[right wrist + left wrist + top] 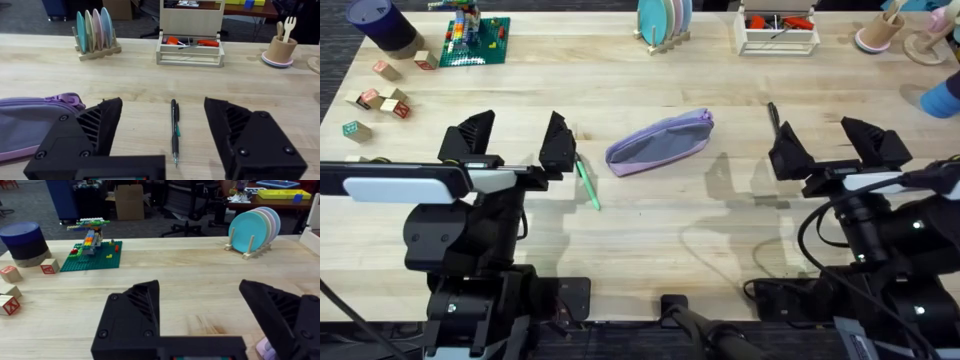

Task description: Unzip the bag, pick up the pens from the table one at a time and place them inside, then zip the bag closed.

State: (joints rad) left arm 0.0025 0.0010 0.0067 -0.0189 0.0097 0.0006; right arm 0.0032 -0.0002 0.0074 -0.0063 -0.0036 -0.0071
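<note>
Bag (660, 142) lies between my spread pincers, long axis across; green pen (588, 184) is just beside the left pincer (516, 140), and the right pincer (830, 145) gapes too.

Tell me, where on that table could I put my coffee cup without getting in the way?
The widest bare patch of the table is the near strip between the two arm bases, in front of the lilac bag. Another bare stretch lies behind the bag, before the plate rack. It is crowded at the far left, with the wooden blocks and brick plate, and around both open claws.
</note>
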